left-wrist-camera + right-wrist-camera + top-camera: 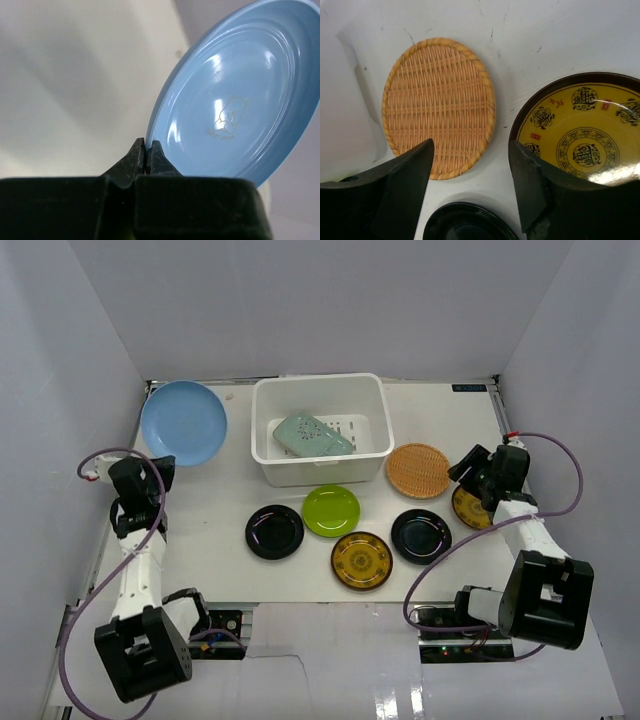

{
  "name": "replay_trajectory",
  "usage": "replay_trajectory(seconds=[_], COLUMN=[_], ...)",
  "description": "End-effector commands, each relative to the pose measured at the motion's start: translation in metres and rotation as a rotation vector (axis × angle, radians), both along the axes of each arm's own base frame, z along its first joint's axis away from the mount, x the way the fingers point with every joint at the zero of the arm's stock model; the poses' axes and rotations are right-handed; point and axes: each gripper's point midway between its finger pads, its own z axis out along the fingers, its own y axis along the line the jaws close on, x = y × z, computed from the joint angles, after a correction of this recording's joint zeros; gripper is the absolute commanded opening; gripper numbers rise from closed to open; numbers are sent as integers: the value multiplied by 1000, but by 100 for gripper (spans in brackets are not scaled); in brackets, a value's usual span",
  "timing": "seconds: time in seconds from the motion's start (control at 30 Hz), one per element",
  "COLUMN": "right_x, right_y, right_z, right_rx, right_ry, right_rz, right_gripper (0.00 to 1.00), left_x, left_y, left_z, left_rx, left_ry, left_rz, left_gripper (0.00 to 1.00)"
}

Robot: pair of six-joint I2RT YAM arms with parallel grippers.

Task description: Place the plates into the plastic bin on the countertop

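My left gripper (158, 462) (145, 150) is shut on the near rim of the light blue plate (185, 420) (235, 100) at the far left. The white plastic bin (320, 468) stands at the back middle with the pale mint plate (312, 435) inside. My right gripper (470, 476) (472, 150) is open and empty, low over the table between the orange woven plate (419, 470) (440, 105) and a gold-patterned plate (470, 510) (580, 135). In front of the bin lie the lime green plate (331, 510), two black plates (274, 531) (421, 534) and a second gold-patterned plate (362, 560).
Pale grey walls close in the white countertop (230, 490) on the left, back and right. The right arm's purple cable (560, 455) loops beside the table's right edge. One black plate's rim (465, 222) shows just below my right fingers.
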Motion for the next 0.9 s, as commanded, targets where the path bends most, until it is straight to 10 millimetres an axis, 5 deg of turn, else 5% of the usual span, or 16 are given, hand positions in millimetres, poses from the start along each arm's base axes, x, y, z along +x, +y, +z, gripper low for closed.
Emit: replay_trajectory(seconds=[0.0, 0.1, 0.2, 0.23, 0.33, 0.37, 0.5, 0.67, 0.7, 0.77, 0.8, 0.87], right_x=[19, 28, 40, 49, 63, 65, 72, 76, 78, 83, 85, 86], right_y=[7, 3, -5, -7, -8, -8, -7, -1, -1, 1, 2, 6], right_z=[12, 1, -3, 6, -2, -12, -25, -43, -44, -49, -50, -56], right_rx=[58, 58, 31, 24, 17, 16, 1, 16, 16, 18, 25, 49], right_ry=[-30, 2, 12, -5, 28, 56, 86, 123, 126, 130, 130, 138], right_rz=[26, 10, -10, -9, 20, 27, 71, 133, 137, 161, 175, 200], right_gripper=[64, 48, 42, 41, 49, 52, 64, 68, 68, 67, 66, 63], left_x=[11, 21, 32, 35, 51, 54, 71, 84, 85, 88, 92, 98], left_y=[-24, -52, -80, -91, -151, -166, -244, -277, -284, -306, -313, -327], left_z=[65, 107, 160, 196, 210, 235, 216, 174, 179, 147, 159, 127], left_rx=[-58, -153, -103, -57, -33, -19, 7, 31, 42, 66, 95, 130], left_ry=[-216, -355, -447, -510, -481, -481, -385, -222, -226, -116, -133, -27], left_rz=[-118, -257, -410, -465, -710, -767, -972, -1062, -1081, -1148, -1165, -1198], left_gripper=[0, 0, 0, 0, 0, 0, 0, 0, 0, 0, 0, 0])
